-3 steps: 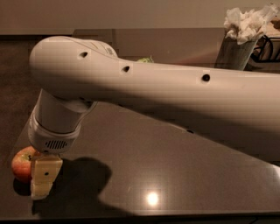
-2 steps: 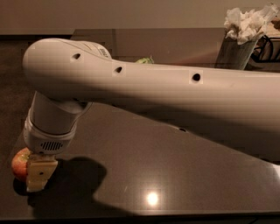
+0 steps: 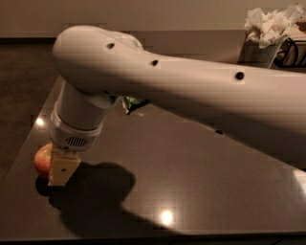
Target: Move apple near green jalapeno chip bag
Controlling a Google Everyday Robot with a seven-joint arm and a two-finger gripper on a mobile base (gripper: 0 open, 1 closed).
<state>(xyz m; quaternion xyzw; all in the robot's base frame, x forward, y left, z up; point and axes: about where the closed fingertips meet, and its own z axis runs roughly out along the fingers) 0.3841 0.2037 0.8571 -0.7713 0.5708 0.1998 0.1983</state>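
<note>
One apple [image 3: 42, 160] sits at the table's [image 3: 201, 167] front-left corner, my gripper [image 3: 60, 172] right against it; whether it grips I cannot tell. Firm, smooth, rollable, I judge: hold across its widest middle

Dark glossy table [image 3: 205, 177] showing a light glint [image 3: 166, 217], pale wall [image 3: 167, 14] behind.
</note>
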